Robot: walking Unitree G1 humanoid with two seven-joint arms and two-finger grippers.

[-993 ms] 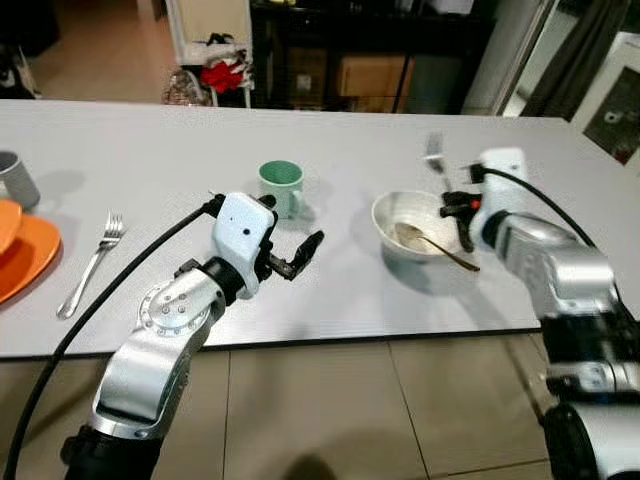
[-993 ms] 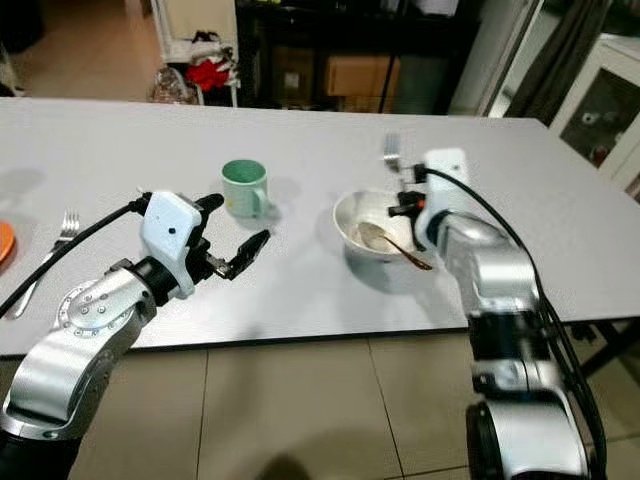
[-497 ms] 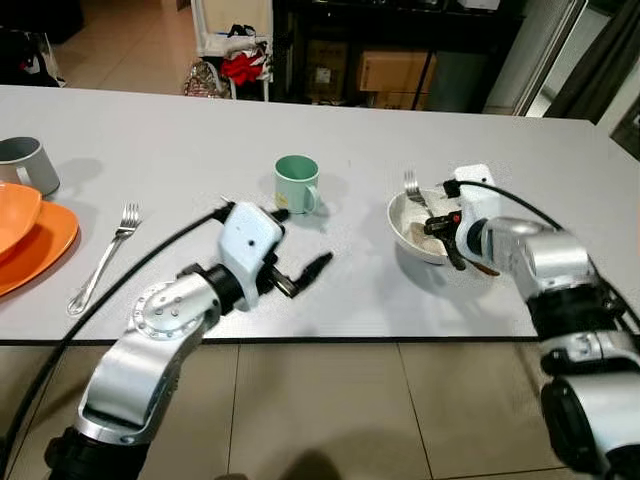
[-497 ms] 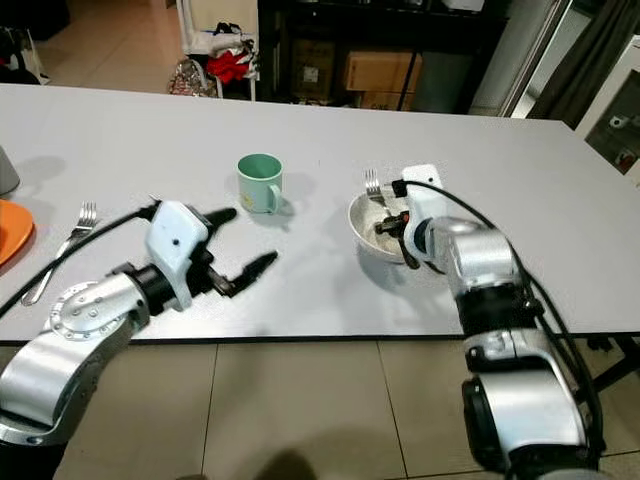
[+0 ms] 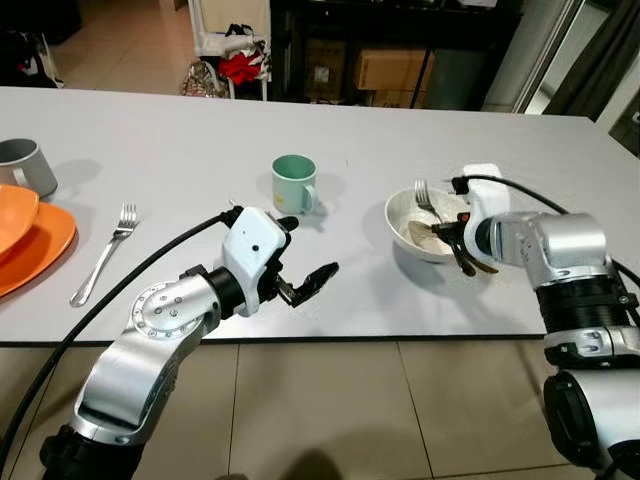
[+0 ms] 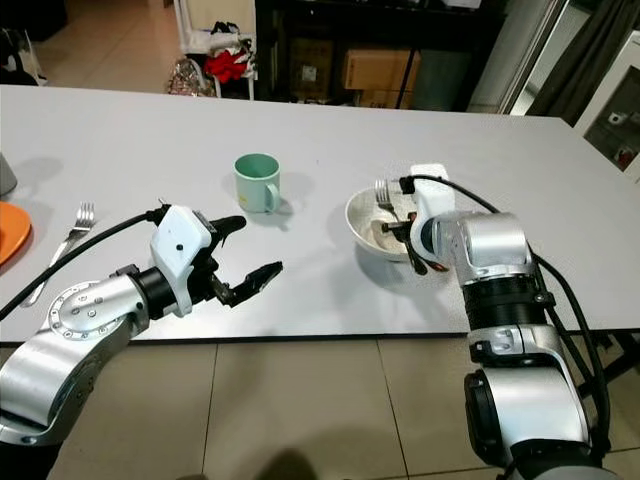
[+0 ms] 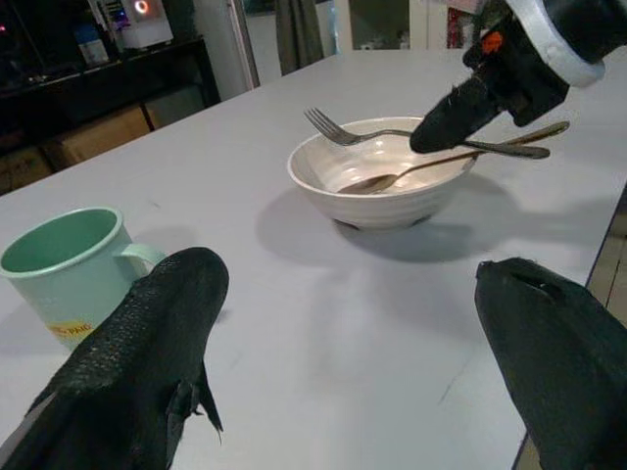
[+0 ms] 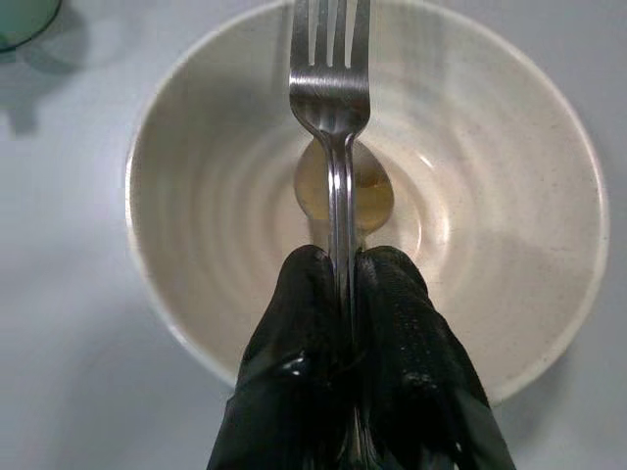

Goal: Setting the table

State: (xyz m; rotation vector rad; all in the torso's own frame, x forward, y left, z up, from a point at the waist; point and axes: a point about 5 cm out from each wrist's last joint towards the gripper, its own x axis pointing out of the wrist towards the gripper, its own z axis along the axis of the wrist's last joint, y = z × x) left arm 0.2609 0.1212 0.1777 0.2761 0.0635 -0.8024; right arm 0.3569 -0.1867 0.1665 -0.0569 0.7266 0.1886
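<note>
Right tool [image 8: 338, 294] pinches fork [image 8: 331, 88] above white bowl [image 8: 196, 137].

On the table [image 5: 180, 140], the bowl [image 5: 425, 226] sits to the right with a spoon [image 7: 431, 166] lying in it and a fork [image 8: 331, 108] above it. The mug [image 5: 295, 184] stands left of the bowl. Further left lies a second fork [image 5: 103, 252], then plates [image 5: 30, 240] at the edge, a cup [image 5: 24, 166] behind them.

I see a shiny steel fork [image 8: 330, 88] over a glossy, ribbed, speckled cream ceramic bowl [image 8: 519, 176] on the smooth matt grey surface [image 5: 180, 150].
</note>
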